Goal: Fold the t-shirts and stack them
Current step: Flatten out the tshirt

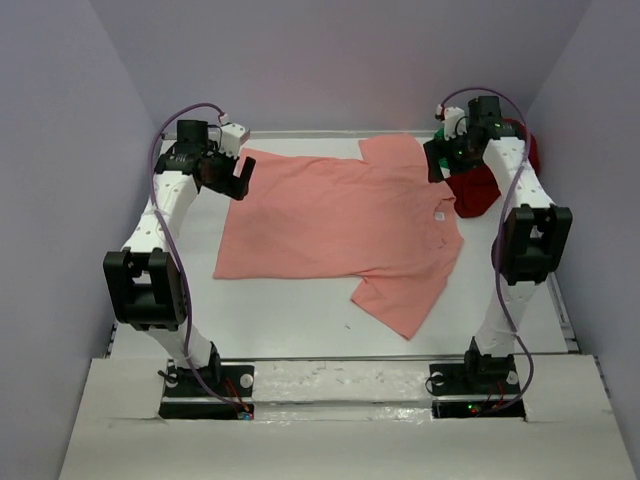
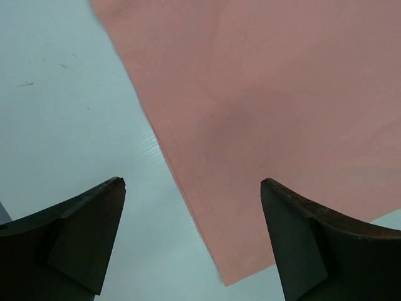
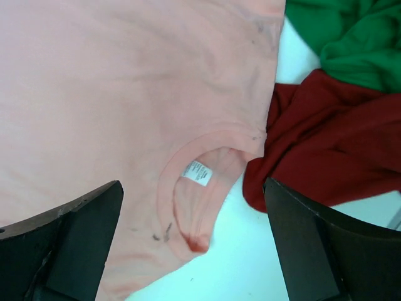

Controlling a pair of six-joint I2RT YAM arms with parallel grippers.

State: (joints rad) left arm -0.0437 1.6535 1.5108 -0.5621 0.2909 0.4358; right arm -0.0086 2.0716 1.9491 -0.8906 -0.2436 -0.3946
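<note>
Smooth flat salmon-pink t-shirt [image 1: 340,220], round collar.

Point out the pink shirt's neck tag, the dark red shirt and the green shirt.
neck tag [image 3: 197,174], right wrist view, middle of the white label.
dark red shirt [image 3: 326,150], right wrist view, its crumpled middle.
green shirt [image 3: 351,44], right wrist view, a central fold.

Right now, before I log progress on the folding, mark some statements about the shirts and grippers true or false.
The pink shirt lies spread out on the table. True.
The left gripper is shut on its hem. False: it is open, holding nothing.
The red shirt lies folded on the pink one. False: it sits bunched beside it.
The green shirt touches the red one. True.
The right gripper is open. True.
</note>
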